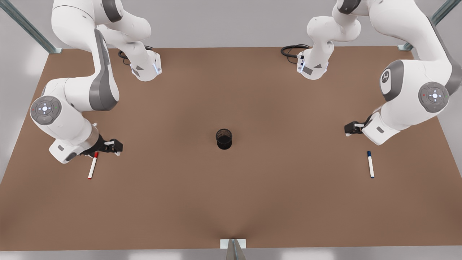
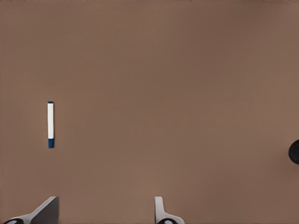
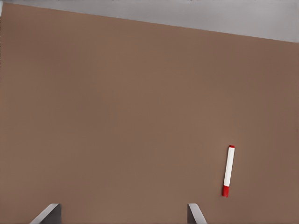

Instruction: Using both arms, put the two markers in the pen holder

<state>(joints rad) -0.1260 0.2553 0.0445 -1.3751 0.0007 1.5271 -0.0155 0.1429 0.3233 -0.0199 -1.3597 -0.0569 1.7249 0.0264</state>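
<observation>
Fingertips of both open tools are in view — left tool near blue marker; right tool by red marker.

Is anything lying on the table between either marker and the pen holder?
No. The red marker and blue marker both have bare table between them and the pen holder.

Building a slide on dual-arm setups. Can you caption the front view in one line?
Two Franka arms over a brown table: right gripper near the red-capped marker, left gripper near the blue-capped marker, pen holder between.
</observation>
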